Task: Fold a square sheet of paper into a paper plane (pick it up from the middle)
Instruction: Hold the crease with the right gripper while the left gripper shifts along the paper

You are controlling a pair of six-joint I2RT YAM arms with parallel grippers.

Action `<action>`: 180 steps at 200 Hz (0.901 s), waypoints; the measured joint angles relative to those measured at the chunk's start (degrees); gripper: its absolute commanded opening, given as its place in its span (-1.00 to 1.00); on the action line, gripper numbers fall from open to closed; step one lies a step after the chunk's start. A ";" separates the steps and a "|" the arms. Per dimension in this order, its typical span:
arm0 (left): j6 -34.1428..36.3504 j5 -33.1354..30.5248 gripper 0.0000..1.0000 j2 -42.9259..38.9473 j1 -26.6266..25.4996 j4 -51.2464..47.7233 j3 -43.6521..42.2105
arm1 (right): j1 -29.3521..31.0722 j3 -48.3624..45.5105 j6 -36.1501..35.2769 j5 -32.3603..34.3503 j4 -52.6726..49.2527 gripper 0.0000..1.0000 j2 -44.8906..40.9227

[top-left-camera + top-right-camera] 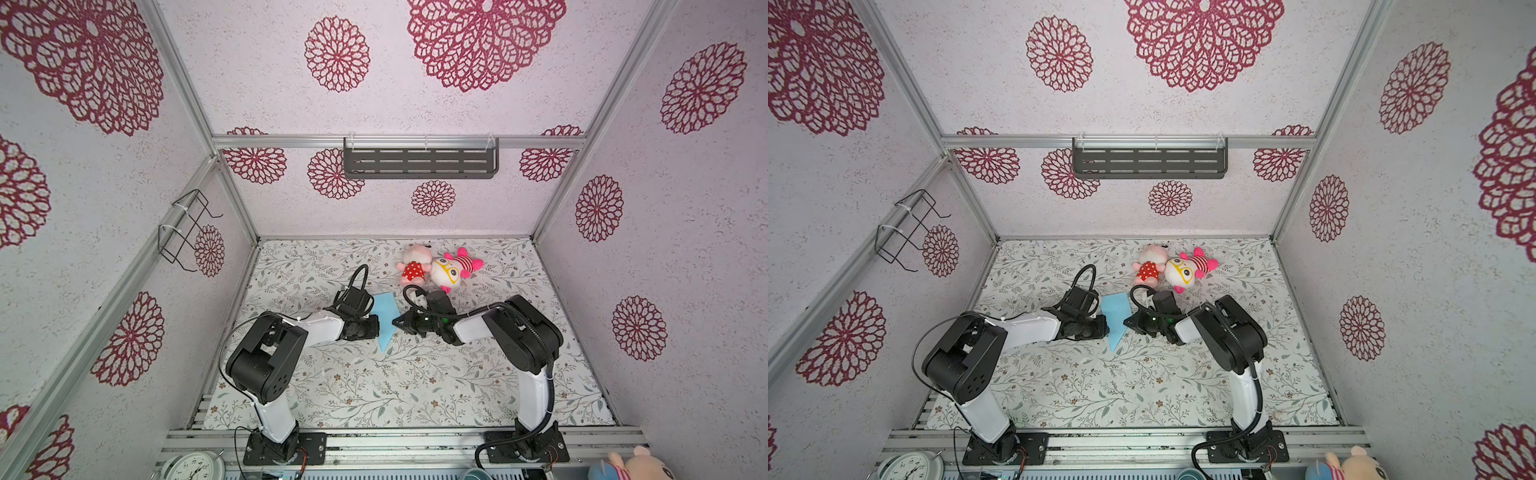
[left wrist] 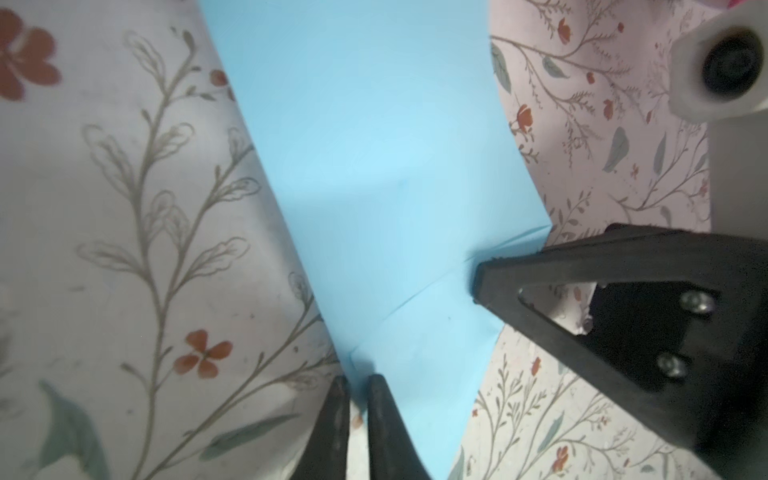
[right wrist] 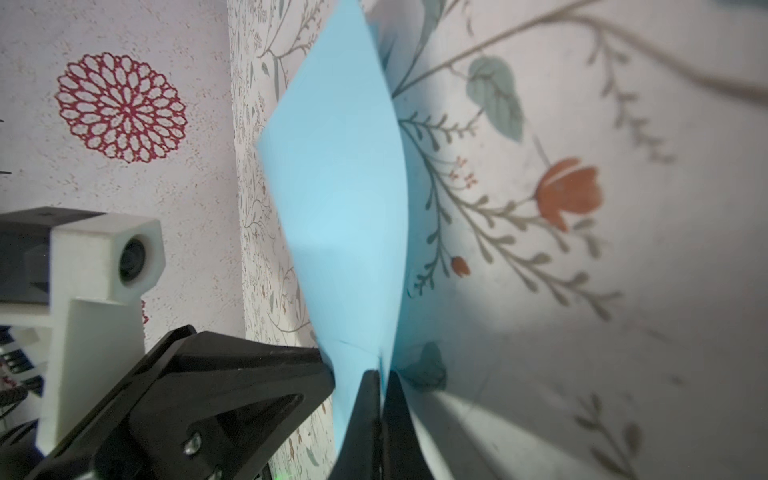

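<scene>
Right wrist view: right gripper (image 3: 381, 374) pinches pointed light-blue paper plane (image 3: 340, 187); left gripper (image 2: 357, 380) hold unclear, so I'd re-pinch before creasing.

Pale rosette-printed walls (image 1: 270, 83) surround a floral tablecloth (image 1: 374, 395), a grey shelf (image 1: 419, 163) mounted behind.

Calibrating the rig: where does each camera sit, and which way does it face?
Both top views: overhead, facing down at floral table; left arm, right arm show.
Left wrist: on left arm, facing light-blue folded paper; left gripper shows.
Right wrist: on right arm, facing same paper; right gripper pinches it.
Shared: all four show the paper.
</scene>
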 measured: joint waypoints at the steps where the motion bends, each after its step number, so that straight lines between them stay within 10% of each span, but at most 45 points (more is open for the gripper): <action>1: -0.09 -0.02 -0.47 -0.07 0.00 -0.09 0.00 | 0.02 -0.02 0.02 0.04 0.00 -0.95 0.00; 77: -0.96 -1.33 -0.23 -15.61 -1.81 5.03 -7.02 | 2.82 -0.63 1.46 6.34 0.17 -0.95 -1.88; 180: 1.53 -5.11 -0.07 -6.64 -6.16 17.22 -10.78 | 3.65 -1.18 6.25 8.85 -0.44 -0.93 -3.80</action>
